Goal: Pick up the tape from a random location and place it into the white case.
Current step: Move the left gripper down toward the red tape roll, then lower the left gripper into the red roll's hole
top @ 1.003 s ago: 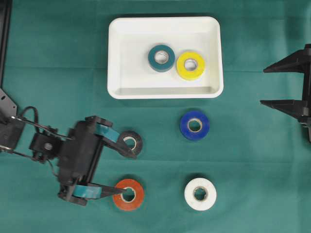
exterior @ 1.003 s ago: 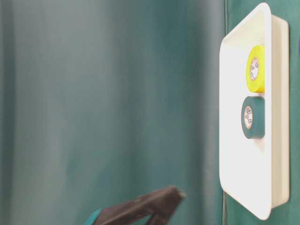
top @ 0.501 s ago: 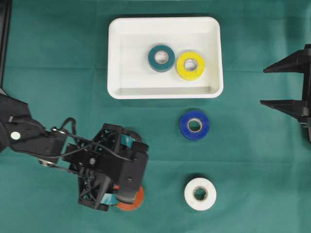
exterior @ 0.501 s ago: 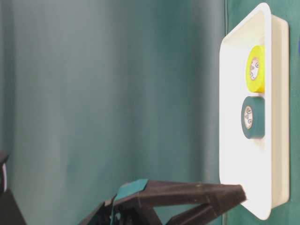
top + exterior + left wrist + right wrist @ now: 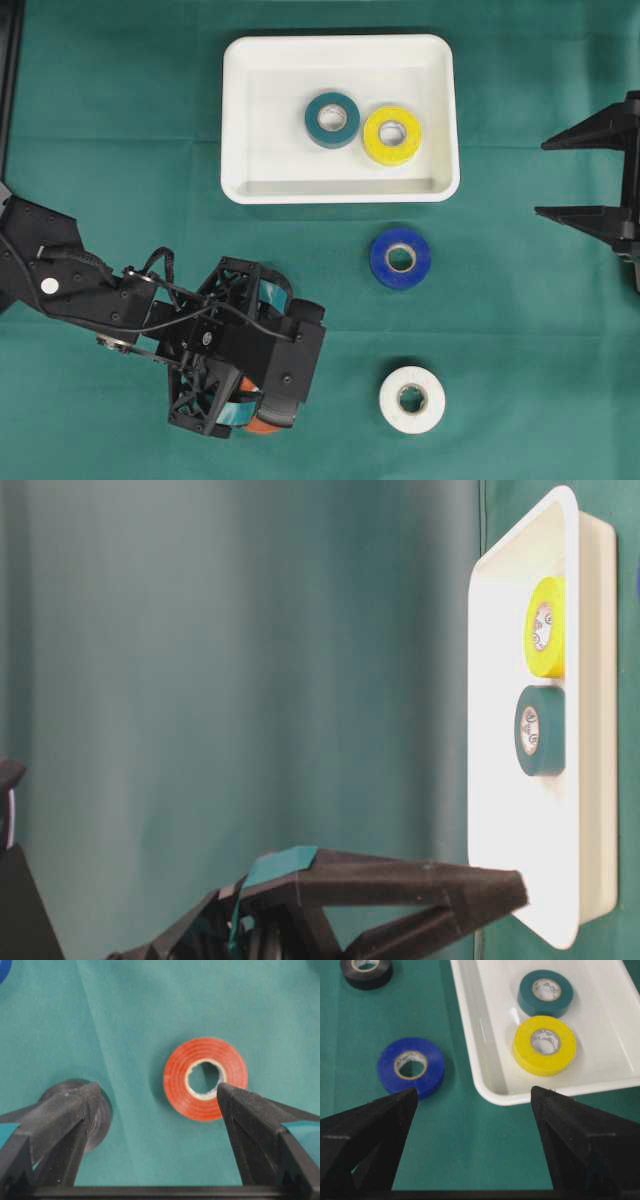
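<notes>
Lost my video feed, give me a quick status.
Left gripper open above orange tape, nothing held. Right gripper open, idle. Teal and yellow rolls in white case. Black tape beside left finger.

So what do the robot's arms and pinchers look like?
Both are black. The left arm has a blocky, open-framed wrist with thin black cables looping over it and a white dot. The left gripper has long, pointed black fingers with teal strips on them. The right gripper has the same pointed black fingers; no teal strips show on them.
</notes>
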Motion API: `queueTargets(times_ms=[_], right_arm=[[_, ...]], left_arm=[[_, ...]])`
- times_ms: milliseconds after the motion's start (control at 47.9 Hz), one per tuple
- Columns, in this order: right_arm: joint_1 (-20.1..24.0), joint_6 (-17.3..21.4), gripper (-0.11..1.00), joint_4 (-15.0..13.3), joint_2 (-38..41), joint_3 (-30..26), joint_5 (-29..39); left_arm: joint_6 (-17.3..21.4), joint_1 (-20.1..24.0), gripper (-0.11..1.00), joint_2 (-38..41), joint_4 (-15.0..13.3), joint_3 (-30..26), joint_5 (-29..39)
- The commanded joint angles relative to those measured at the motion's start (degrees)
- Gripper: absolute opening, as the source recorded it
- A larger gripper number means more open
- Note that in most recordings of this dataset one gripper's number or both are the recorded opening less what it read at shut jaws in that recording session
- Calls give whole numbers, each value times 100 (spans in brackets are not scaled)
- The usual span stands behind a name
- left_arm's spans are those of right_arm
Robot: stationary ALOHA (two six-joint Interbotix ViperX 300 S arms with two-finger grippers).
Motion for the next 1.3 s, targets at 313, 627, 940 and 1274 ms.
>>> queueTargets(times_ms=[313,627,940,1274], right_arm=[[-18,-9,86,-114,70,-141,-26],[-18,9,86,-114,79,-141,-18],[-18,9,86,-114,79,-141,-18],[-18,26,86,-114,79,-132,0]], left_arm=[[-9,-26,95,-79,18,-105,-70],[-9,-53,95,-70,18,-97,-70],[-9,-70,95,-70,18,-105,-70],[-9,-79,95,62,18,62,-457]])
